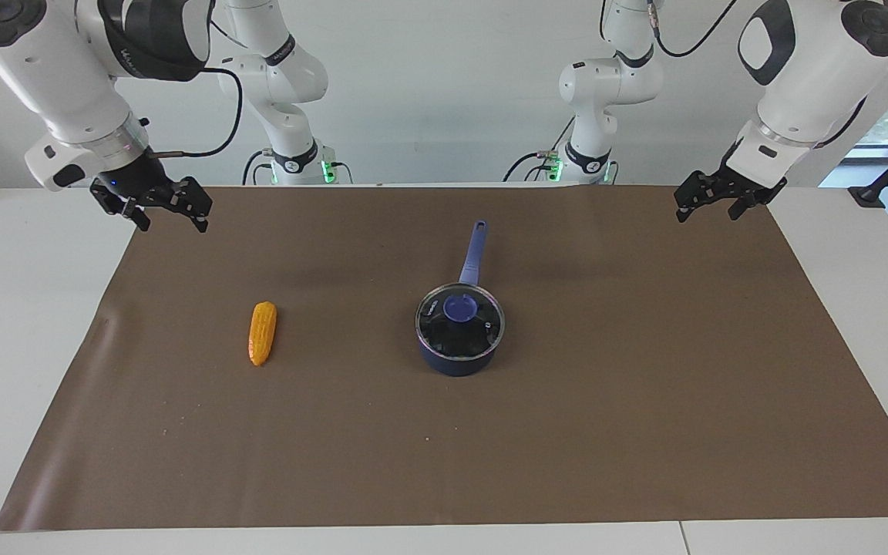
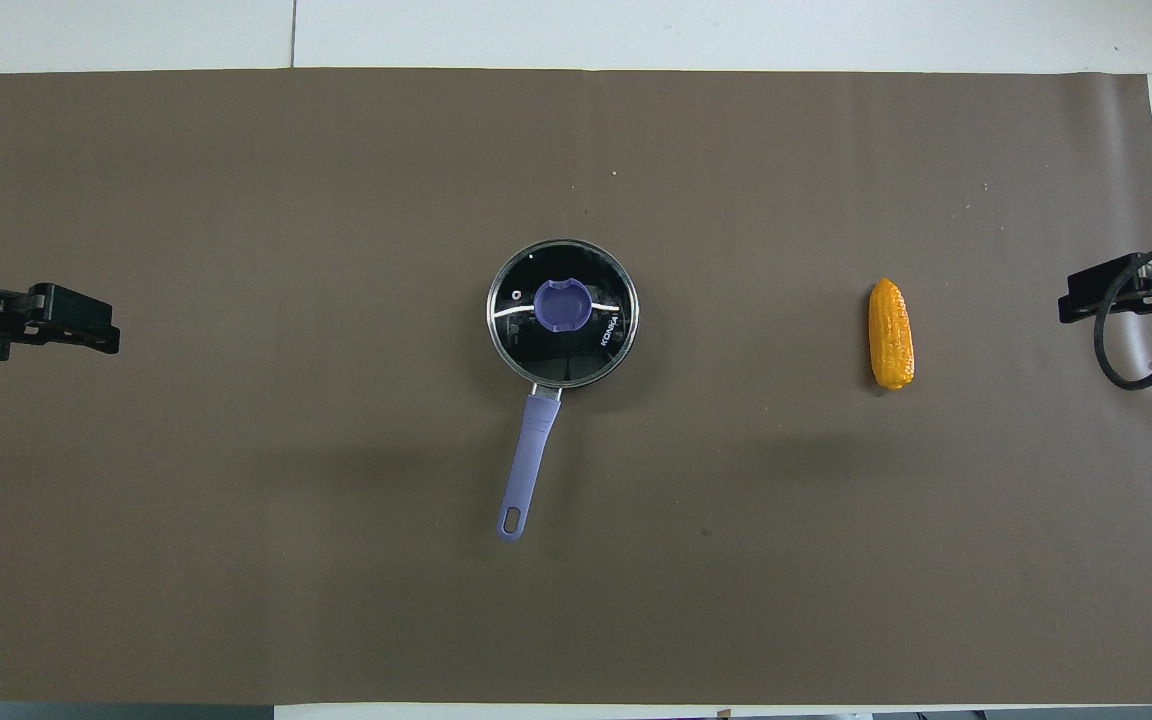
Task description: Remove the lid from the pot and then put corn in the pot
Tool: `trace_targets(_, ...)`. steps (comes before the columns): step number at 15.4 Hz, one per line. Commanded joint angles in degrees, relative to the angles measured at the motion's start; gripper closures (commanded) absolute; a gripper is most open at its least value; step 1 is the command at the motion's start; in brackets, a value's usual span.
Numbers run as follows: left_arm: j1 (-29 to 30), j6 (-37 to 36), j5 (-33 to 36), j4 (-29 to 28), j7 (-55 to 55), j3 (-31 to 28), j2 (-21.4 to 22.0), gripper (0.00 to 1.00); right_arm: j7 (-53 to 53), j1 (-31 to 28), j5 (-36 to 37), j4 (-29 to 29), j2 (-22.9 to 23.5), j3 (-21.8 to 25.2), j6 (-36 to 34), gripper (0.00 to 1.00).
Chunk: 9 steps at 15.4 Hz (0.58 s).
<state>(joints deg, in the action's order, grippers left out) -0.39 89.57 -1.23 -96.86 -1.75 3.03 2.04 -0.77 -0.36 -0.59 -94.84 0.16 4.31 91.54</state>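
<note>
Pot [image 1: 458, 356]: small dark navy saucepan, standing upright near the middle of the brown mat [image 1: 644, 432] that covers most of the tabletop [image 1: 20, 324], roughly midway between the two hands. Its long blue-purple handle [image 1: 472, 252] runs straight toward the robots, with a hanging slot at the tip. Lid [image 1: 482, 327]: clear glass disc with thin metal rim, seated flat and centred on the pot, covering the whole opening; blue-purple knob [image 1: 459, 307] at its centre. Contents of pot: through the glass only a black interior shows, with nothing in it that can be made out. Corn [image 1: 262, 332]: orange-yellow ridged cob, lying flat on the mat, well apart from the pot, toward the right arm's end and between the pot and the right hand; its tapered end points away from the robots. Right hand [image 1: 169, 217]: raised over the mat's edge at its own end, fingers spread apart, empty, touching nothing. Left hand [image 1: 712, 208]: raised over the mat's edge at its own end, fingers apart, empty. Both arms wait, well clear of pot, lid and corn.
</note>
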Motion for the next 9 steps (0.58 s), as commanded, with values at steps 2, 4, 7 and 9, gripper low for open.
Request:
trace_targets(2, 0.5, -0.7, -0.9, 0.4, -0.2, 0.4, 0.2, 0.0, -0.9, -0.3, -0.5, 0.4, 0.3, -0.2, 0.7, 0.0)
trace_targets(4, 0.3, -0.5, -0.8, 0.4, 0.3, 0.5, 0.2, 0.0, -0.9, -0.3, -0.5, 0.4, 0.3, -0.2, 0.7, 0.0)
trace_targets(7, 0.0, -0.1, -0.9, 0.4, 0.1, 0.6, 0.2, 0.0, -0.5, 0.1, -0.5, 0.0, 0.2, -0.3, 1.4, 0.0)
trace_targets(9, -0.8, 0.6, -0.8, 0.4, -0.4, 0.7, 0.1, 0.0, -0.5, 0.2, -0.5, -3.3, -0.4, -0.4, 4.7, 0.0)
